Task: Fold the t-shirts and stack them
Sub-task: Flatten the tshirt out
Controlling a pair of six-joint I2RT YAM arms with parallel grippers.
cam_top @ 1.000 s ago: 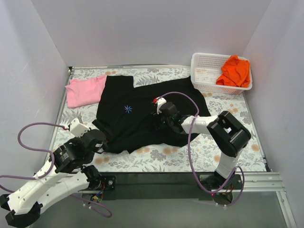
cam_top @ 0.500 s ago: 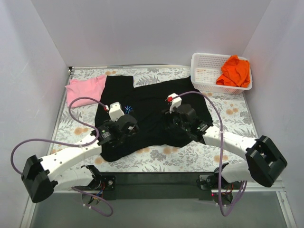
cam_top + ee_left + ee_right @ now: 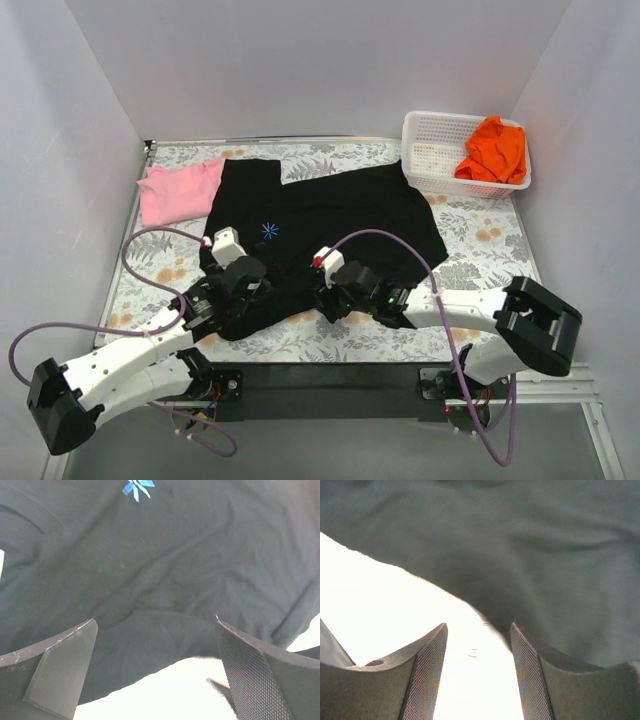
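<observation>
The black t-shirt point(image 3: 330, 215) lies spread flat across the middle of the table point(image 3: 490, 290), soft matte cloth with shallow creases and a small blue starburst mark point(image 3: 270, 230) on its chest. Its near hem runs in an uneven, wavy line. A strip of the floral-printed surface shows between that hem and the near edge. The pink t-shirt point(image 3: 178, 192) lies at the far left, smooth and roughly rectangular, its right edge meeting the black sleeve; whether the two overlap cannot be told. The orange t-shirt point(image 3: 495, 148) sits crumpled in the right half of the white mesh basket point(image 3: 425, 135) at the far right corner, and the black shirt's far right corner reaches the basket's near left corner. The left gripper point(image 3: 156, 625) hangs over the near left part of the black shirt, jaws spread wide with nothing between them. The right gripper point(image 3: 477, 630) is at the near hem, jaws partly apart, textured pads point(image 3: 425, 680) facing each other over bare table, with the hem just beside one fingertip. Bare surface lies to the right of the shirt. White walls point(image 3: 300, 60) close in three sides.
</observation>
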